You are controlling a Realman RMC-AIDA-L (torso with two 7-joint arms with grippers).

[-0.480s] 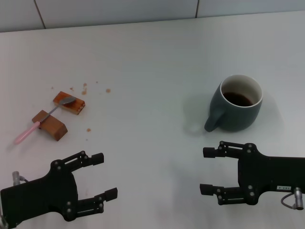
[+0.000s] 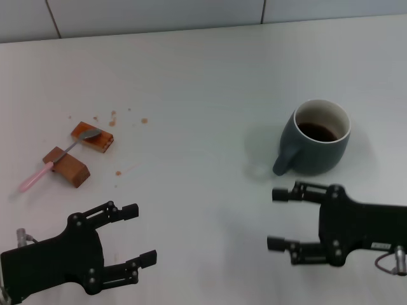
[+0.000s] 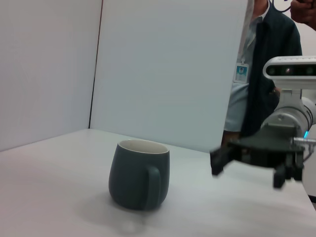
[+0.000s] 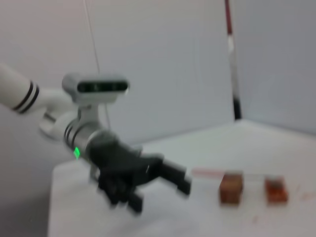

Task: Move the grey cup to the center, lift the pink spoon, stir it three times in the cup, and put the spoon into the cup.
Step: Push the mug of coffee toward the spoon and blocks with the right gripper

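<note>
The white worktop (image 2: 203, 70) carries everything. At its near edge the left gripper (image 2: 143, 235) and the right gripper (image 2: 278, 219) both hover with fingers spread wide, holding nothing. The grey cup (image 2: 316, 138) stands upright on the right side, just beyond the right gripper, its handle turned toward the near left (dark liquid shows inside). On the far left, two brown blocks (image 2: 66, 166) prop the pink spoon (image 2: 58, 157): its metal bowl lies on the farther block, its handle reaching over the nearer one and out above the worktop. Crumbs (image 2: 113, 117) lie scattered beside them.
</note>
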